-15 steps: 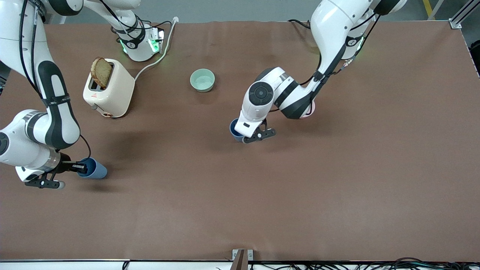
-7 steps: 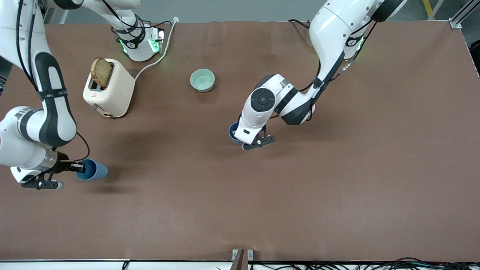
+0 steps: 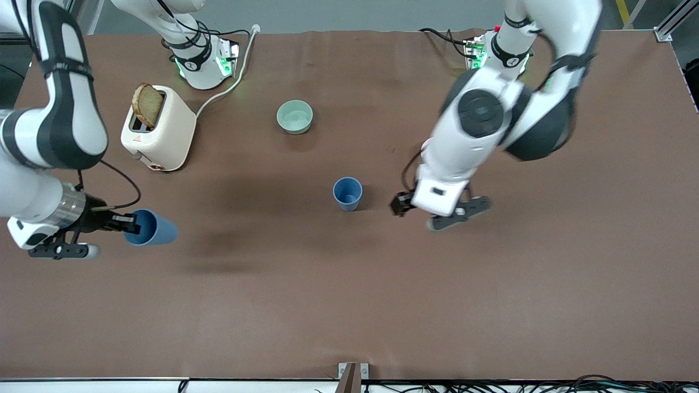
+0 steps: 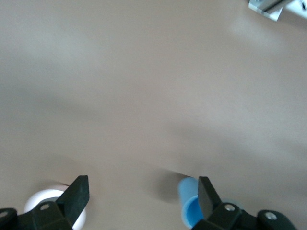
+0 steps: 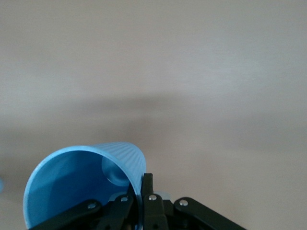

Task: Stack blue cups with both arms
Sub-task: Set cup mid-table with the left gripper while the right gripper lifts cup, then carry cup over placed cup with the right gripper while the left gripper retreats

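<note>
One blue cup (image 3: pixel 348 192) stands upright near the middle of the table, free. My left gripper (image 3: pixel 400 206) is open and empty in the air beside it, toward the left arm's end. In the left wrist view this cup (image 4: pixel 188 207) shows by one finger of the left gripper (image 4: pixel 144 190). My right gripper (image 3: pixel 129 222) is shut on the rim of the second blue cup (image 3: pixel 157 230), holding it on its side above the table near the right arm's end. In the right wrist view the right gripper (image 5: pixel 142 186) pinches the wall of the held cup (image 5: pixel 76 187).
A cream toaster (image 3: pixel 159 131) with a bread slice (image 3: pixel 147 105) stands near the right arm's base. A pale green bowl (image 3: pixel 295 117) sits farther from the front camera than the upright cup. A pale round object (image 4: pixel 44 203) shows by the left gripper's other finger.
My left gripper has let go of the upright cup and risen away toward the left arm's end. My right gripper has lifted its cup and carried it slightly toward the middle.
</note>
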{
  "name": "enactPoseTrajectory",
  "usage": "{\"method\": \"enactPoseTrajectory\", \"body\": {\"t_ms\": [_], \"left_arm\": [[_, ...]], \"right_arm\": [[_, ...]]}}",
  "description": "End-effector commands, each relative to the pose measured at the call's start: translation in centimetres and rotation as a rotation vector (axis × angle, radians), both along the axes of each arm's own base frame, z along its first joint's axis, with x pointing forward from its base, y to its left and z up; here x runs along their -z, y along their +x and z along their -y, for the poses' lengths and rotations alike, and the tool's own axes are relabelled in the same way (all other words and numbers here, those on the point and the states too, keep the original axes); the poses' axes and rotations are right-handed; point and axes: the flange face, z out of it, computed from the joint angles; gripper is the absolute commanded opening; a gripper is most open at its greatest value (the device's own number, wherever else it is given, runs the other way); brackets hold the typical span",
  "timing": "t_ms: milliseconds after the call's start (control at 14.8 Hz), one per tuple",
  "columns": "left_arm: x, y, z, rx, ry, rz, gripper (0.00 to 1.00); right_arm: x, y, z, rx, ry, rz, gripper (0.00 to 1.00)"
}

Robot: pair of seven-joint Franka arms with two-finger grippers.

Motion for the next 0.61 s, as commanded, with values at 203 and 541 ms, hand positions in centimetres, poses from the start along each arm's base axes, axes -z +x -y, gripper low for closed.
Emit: {"method": "enactPoseTrajectory", "body": {"t_ms": [203,541], "left_arm": [[-5.2,2.2,-14.1,0.179,0.069,-0.003,1.0],[-10.1,1.8,-22.3,0.267,0.093,0.051,1.0]], "right_arm": [[-2.5,-4.8,-18.1,0.122,0.079,-0.049,0.0],[-0.9,-7.9,-29.3,0.172,0.087,0.001,0.0]]}}
